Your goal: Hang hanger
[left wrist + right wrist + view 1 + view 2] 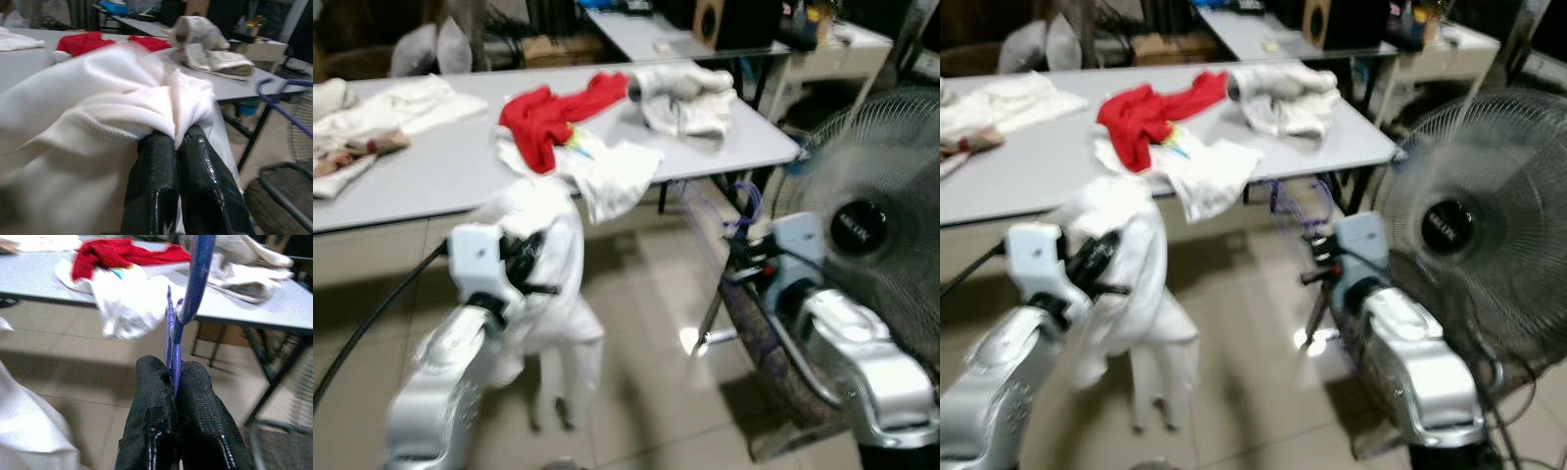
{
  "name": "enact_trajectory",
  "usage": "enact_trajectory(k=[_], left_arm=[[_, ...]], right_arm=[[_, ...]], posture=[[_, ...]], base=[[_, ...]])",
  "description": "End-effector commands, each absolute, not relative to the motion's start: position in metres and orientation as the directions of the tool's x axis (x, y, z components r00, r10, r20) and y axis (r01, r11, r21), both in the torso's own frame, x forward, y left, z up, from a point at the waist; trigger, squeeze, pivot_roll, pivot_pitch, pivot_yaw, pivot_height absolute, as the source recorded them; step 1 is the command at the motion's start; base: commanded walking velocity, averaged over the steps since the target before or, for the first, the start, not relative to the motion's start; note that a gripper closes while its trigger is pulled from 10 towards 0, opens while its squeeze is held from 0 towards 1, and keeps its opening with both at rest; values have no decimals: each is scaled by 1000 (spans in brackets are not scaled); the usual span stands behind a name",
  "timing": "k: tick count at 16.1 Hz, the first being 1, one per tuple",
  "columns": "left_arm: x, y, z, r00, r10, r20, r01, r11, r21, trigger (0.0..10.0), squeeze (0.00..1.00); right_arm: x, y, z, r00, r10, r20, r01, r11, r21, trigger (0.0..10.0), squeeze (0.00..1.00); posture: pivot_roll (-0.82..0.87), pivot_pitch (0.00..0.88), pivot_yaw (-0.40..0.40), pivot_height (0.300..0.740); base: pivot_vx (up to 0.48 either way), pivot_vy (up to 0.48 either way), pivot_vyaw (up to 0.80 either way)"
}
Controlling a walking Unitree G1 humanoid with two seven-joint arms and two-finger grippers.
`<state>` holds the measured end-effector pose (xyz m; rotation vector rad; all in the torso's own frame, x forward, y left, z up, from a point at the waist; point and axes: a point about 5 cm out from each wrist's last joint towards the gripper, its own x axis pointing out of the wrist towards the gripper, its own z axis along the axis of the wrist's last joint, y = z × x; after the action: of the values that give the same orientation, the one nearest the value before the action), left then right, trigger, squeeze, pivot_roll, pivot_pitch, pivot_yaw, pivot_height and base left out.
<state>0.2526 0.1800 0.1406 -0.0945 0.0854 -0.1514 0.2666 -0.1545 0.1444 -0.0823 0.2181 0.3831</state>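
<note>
The left gripper (178, 142) is closed tight on a fold of a white garment (548, 284), its two black fingers (151, 181) pressed together with the cloth pinched between their tips; in the head views the garment hangs down from that gripper over the tiled floor (636, 392), in front of the grey table (440, 166). The right gripper (173, 374) is likewise clamped, its fingers squeezed on the thin wire of a blue-purple hanger (195, 279), which rises from between the fingertips and stands up toward the table edge. In the left eye view the hanger (744, 211) shows as a faint purple loop just above the right arm, held in the air beside the table's near right corner and apart from the garment. On the table lie a red cloth (553, 113), partly on top of a white cloth (612, 176) that droops over the front edge, a pale crumpled garment (690, 98) near the right end, and more light-coloured laundry (372, 117) toward the left end. A standing fan (876, 225) with a round wire cage stands on the robot's right, close to the right arm. Behind the table a second table (646, 34) carries dark objects that are too blurred to make out. The head views are somewhat blurred.
</note>
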Motion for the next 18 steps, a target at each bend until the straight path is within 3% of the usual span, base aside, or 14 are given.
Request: enact_trajectory(k=[1,7,10,12,15,18], left_arm=[[255,173,148,982,-185,-40,180,978,-105,10000,0],[256,176,155,983,-180,-24,177,980,-92,10000,0],[259,175,157,981,-191,-20,189,978,-89,10000,0],[263,172,161,978,-208,-5,206,975,-87,10000,0],[270,168,170,969,-245,21,246,966,-75,10000,0],[289,161,188,948,-308,77,314,947,-71,10000,0]], right_arm=[[267,-163,148,917,333,-221,-352,934,-56,10000,0],[265,-162,152,911,364,-192,-383,921,-74,10000,0],[268,-167,151,926,311,-212,-338,935,-108,10000,0],[269,-174,154,938,274,-211,-305,943,-133,10000,0],[268,-178,164,918,351,-184,-380,912,-153,10000,0],[255,-181,183,795,571,-206,-604,774,-189,10000,0]], posture=[[-147,0,-7,740],[-140,13,-3,740],[-143,13,3,740],[-155,11,11,740],[-157,12,11,740],[-151,0,12,740]], base=[[386,0,0],[386,0,0],[385,0,0],[386,0,800],[385,0,267],[385,0,0]])
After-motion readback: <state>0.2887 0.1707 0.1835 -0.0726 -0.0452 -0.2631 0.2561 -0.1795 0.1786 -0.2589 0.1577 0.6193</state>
